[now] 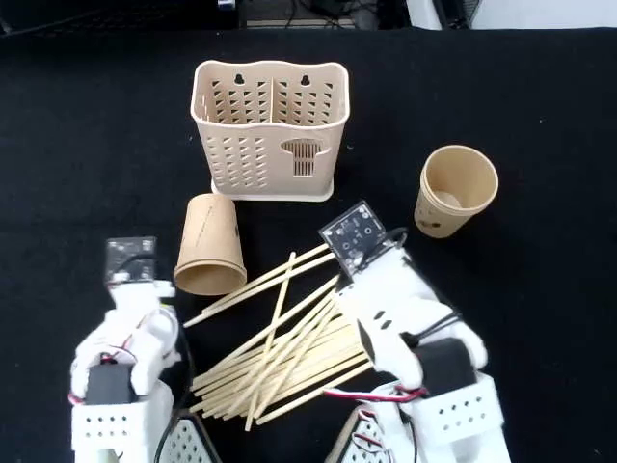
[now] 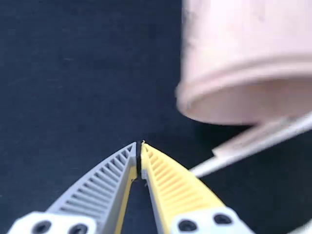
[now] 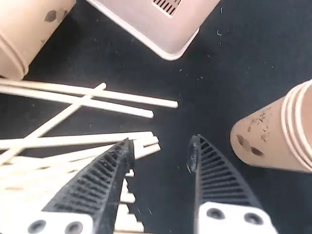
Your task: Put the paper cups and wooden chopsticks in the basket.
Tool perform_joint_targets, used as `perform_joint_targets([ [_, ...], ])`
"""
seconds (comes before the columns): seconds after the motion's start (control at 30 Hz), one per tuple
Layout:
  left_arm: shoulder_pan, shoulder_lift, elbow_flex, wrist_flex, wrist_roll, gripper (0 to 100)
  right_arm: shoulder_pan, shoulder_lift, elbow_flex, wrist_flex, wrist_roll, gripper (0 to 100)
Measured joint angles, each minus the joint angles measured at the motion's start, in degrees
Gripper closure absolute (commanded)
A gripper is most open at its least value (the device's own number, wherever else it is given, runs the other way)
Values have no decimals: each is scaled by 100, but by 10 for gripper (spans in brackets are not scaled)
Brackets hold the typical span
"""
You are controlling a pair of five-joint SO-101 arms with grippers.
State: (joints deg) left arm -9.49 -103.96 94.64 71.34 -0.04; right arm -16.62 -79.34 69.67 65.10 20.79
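Note:
The beige slotted basket [image 1: 270, 125] stands upright at the back middle, its base corner [image 3: 161, 29] ahead of my right gripper. One paper cup [image 1: 207, 246] lies on its side in front of the basket; its rim [image 2: 234, 97] is just beyond my left gripper [image 2: 139, 146], which is shut on nothing over bare cloth. Nested paper cups [image 1: 455, 190] sit right of the basket. Several wooden chopsticks [image 1: 280, 347] lie heaped between the arms. My right gripper [image 3: 161, 146] is open over the heap's far end, with the nested cups [image 3: 278, 136] beside one finger.
Black cloth [image 1: 77, 145] covers the whole table. My left arm [image 1: 120, 367] and right arm [image 1: 415, 338] sit at the front edge, either side of the chopstick heap. Two chopsticks [image 3: 87, 97] lie crossed in front and to the right of the fallen cup [image 3: 24, 29].

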Motion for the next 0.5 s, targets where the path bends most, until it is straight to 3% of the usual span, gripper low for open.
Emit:
perform_joint_targets([
  [0.2,-1582,-9,-290,-316,0,955,-844,0,607,-800,-53,783],
  [0.27,-1925,-18,-193,-554,-176,916,-1125,0,642,-993,-237,741],
  [0.37,-2075,18,167,-774,-668,852,-1380,0,642,-1134,-501,687],
  [0.5,-2119,0,167,-791,-738,807,-1785,0,651,-1468,-870,710],
])
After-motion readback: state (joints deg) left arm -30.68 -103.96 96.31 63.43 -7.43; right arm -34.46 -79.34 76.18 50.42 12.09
